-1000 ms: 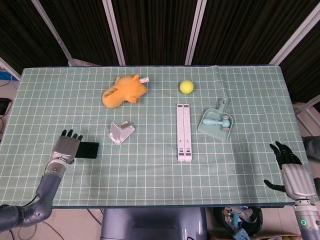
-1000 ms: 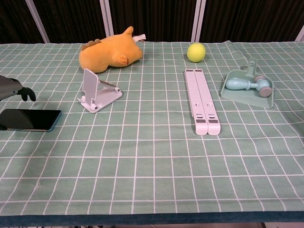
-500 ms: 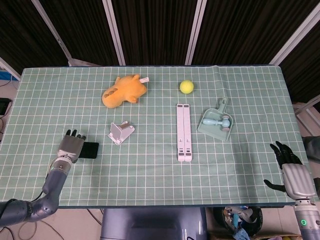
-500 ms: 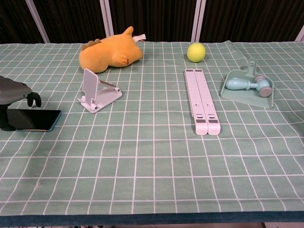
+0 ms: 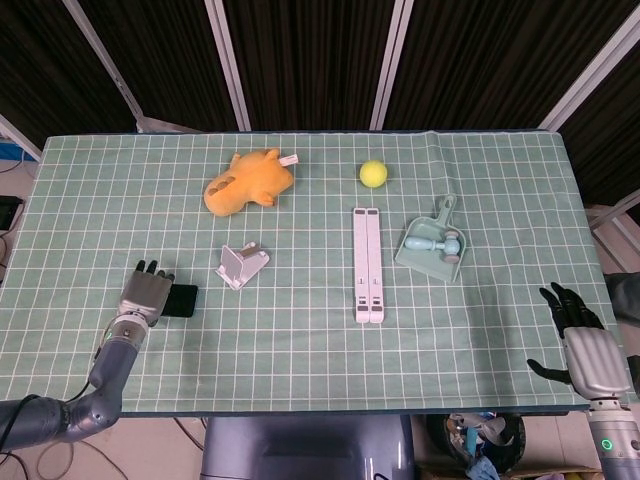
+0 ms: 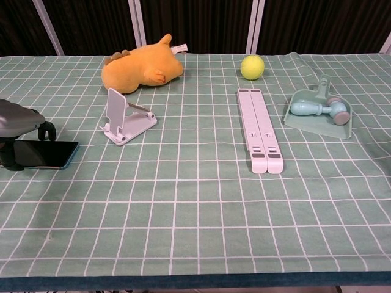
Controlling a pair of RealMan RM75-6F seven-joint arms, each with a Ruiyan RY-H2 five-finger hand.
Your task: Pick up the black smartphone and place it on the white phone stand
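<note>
The black smartphone (image 5: 183, 300) lies flat on the green grid cloth at the left, its right end showing (image 6: 54, 154). My left hand (image 5: 146, 294) covers its left end. In the chest view the left hand (image 6: 17, 127) arches over the phone, with fingers (image 6: 45, 129) curled down past the far edge and the thumb at the near edge. I cannot tell whether they touch the phone. The white phone stand (image 5: 242, 266) stands unfolded just right of the phone (image 6: 125, 119). My right hand (image 5: 583, 348) hovers above the table's front right corner, fingers apart and holding nothing.
An orange plush toy (image 5: 248, 182) lies behind the stand. A yellow-green ball (image 5: 373, 174), a long white folded bracket (image 5: 367, 263) and a teal dustpan (image 5: 432, 247) with a small tool in it occupy the middle and right.
My left hand has slid right over the phone, covering more of it, and its fingers have curled down around it. The phone and my right hand have not moved.
</note>
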